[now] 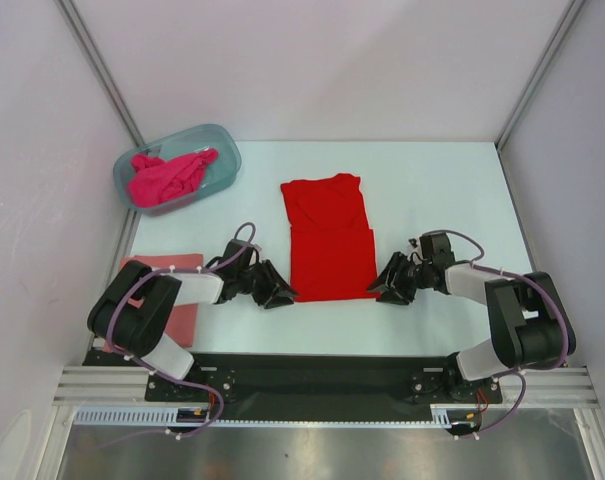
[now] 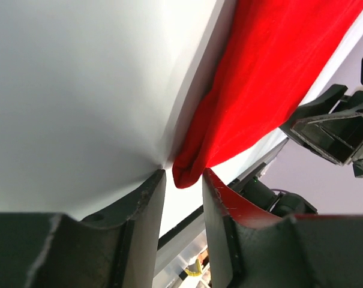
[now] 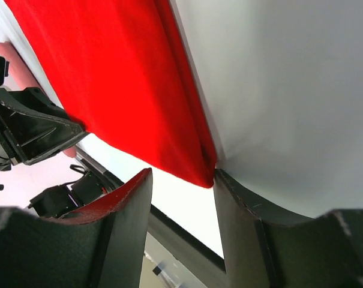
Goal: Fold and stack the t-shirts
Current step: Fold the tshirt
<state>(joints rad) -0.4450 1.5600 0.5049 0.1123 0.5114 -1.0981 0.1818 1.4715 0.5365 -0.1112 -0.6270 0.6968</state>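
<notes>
From above, the red t-shirt [image 1: 327, 240] lies flat in the middle of the pale table [image 1: 432, 190], its sleeves folded in so it forms a long strip with the collar at the far end. The left gripper [image 1: 282, 293] sits low at the strip's near left corner and the right gripper [image 1: 382, 288] at its near right corner. Far left, the magenta t-shirt [image 1: 167, 178] is bunched inside a translucent blue-grey tub [image 1: 227, 150], and the salmon-pink t-shirt [image 1: 187, 315] lies folded at the near left edge, partly under the left arm. Seen from the left wrist, the two dark fingers [image 2: 146, 210] stand moderately apart, and the rounded corner of the red cloth lies right at the gap between their tips (not pinched, with table showing on either side). Seen from the right wrist, the fingers [image 3: 130, 210] are likewise parted, a little wider, with the shirt's pointed corner lying between the tips and close against the right-hand one; nothing is clamped.
</notes>
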